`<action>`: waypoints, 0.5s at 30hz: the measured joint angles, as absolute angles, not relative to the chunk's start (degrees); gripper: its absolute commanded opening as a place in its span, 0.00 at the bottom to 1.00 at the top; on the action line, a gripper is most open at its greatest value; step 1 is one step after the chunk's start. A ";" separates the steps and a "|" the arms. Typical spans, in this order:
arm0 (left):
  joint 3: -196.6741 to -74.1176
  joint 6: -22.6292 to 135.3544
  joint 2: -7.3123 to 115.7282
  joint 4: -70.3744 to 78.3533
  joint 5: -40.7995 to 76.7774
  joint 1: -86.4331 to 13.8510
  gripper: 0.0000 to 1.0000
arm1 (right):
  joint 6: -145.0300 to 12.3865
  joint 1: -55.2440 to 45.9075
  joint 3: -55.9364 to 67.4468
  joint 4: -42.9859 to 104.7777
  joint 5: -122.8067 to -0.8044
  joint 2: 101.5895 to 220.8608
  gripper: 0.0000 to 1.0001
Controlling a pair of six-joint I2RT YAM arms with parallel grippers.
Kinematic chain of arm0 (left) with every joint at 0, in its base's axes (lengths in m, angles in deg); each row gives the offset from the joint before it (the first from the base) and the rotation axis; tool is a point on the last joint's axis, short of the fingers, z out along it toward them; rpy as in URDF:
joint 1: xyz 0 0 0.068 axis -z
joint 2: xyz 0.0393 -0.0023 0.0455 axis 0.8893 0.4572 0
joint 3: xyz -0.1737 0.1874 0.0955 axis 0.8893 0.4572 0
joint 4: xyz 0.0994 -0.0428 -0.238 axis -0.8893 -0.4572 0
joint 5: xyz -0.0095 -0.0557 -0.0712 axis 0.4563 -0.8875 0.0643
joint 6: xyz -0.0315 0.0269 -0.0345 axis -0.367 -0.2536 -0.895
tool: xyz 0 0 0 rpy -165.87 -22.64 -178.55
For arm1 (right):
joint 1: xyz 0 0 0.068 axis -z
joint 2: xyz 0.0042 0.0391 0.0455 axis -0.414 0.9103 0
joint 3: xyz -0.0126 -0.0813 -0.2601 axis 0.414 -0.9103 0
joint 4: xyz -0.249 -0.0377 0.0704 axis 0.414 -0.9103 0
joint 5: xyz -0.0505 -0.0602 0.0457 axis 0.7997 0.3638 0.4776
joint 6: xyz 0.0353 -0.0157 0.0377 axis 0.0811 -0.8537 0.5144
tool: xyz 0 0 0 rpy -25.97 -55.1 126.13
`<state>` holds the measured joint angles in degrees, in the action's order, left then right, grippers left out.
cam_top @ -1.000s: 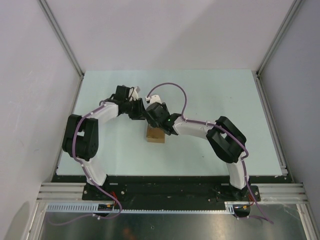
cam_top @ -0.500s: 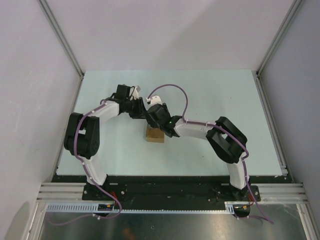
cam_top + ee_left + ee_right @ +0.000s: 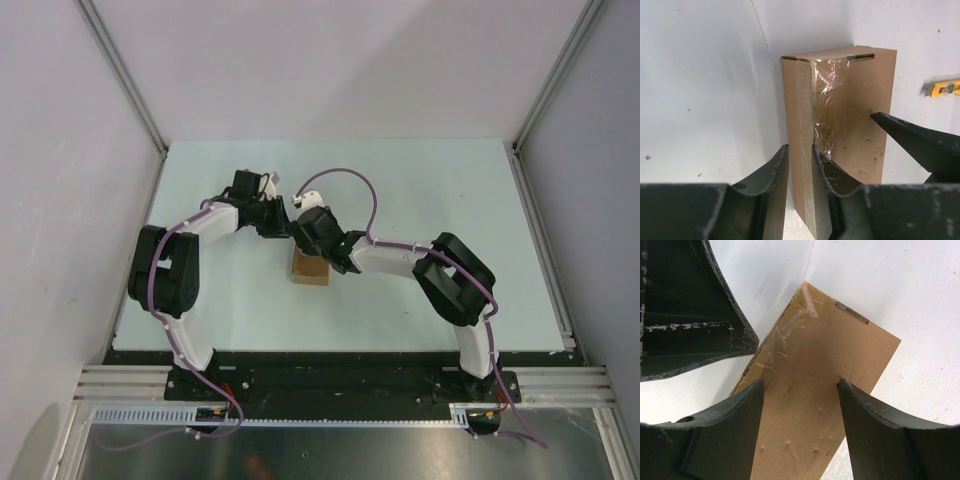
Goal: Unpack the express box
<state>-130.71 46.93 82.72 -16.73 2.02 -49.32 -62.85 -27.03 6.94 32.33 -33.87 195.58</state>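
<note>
Resting at the middle of the surface (image 3: 430,190), the express box (image 3: 860,130) looks light and stiff, its tape (image 3: 826,100) slick. The left fingers (image 3: 771,186) stand nearly together astride its taped corner, grip unclear; the right fingers (image 3: 735,435) are spread over its broad face. Hold across bare cardboard sides.

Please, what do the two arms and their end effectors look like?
The left arm and right arm have white links, bulky black joints and a purple cable along each. The left end effector and right end effector have black, tapered fingers with pale scratches.
</note>
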 measured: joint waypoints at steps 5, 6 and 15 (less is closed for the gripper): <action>-130.71 46.95 82.72 -16.70 1.32 -49.32 0.32 | -62.90 -26.83 6.85 32.51 -34.35 195.58 0.65; -130.71 46.95 82.72 -16.70 1.08 -49.32 0.32 | -62.90 -26.78 6.85 32.51 -34.46 195.58 0.64; -130.71 46.93 83.14 -16.66 0.30 -49.32 0.31 | -62.87 -26.57 6.83 32.60 -35.07 195.58 0.64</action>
<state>-130.71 46.93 83.14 -16.66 0.30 -49.32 -62.87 -26.57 6.83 32.60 -35.07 195.58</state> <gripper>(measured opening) 0.317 0.644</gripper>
